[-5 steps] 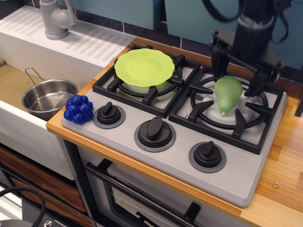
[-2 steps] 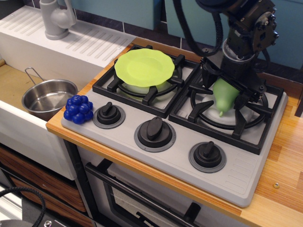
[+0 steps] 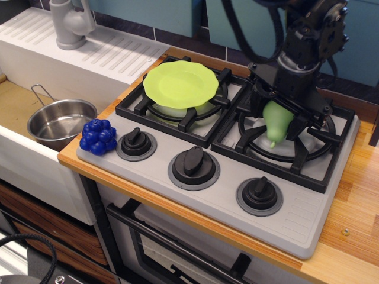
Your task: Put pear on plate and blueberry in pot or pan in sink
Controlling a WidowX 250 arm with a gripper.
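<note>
1. The black gripper [image 3: 277, 121] hangs over the right-hand burner of the toy stove [image 3: 237, 177], its body tilted slightly and cables looping up out of the top edge.
2. Its jaws stand on either side of the pear [image 3: 276, 120], close against its flanks. They look pinched onto the pear, though the exact contact is hard to make out.
3. The pear sits between the black grate arms of the right burner, stem end pointing down toward the front; its upper part is hidden by the gripper body. Whether it rests on the grate or is lifted just clear cannot be told.
4. The plate [image 3: 179, 83] lies flat on the grate of the left burner, well apart from the pear, with nothing on it.
5. The blueberry [image 3: 98, 136] sits at the front left corner of the stove top, just beside the leftmost knob [image 3: 136, 144] and near the wooden edge of the table [image 3: 355, 195].
6. The pot [image 3: 59, 121] stands upright in the sink [image 3: 15, 106], close to the sink's right wall, its thin wire handle pointing back and left. It looks empty.
7. Behind the sink, the grey faucet [image 3: 71, 22] rises from the ribbed white drainboard [image 3: 112, 50].
8. Two further knobs line the stove's front panel, below the burners.
</note>
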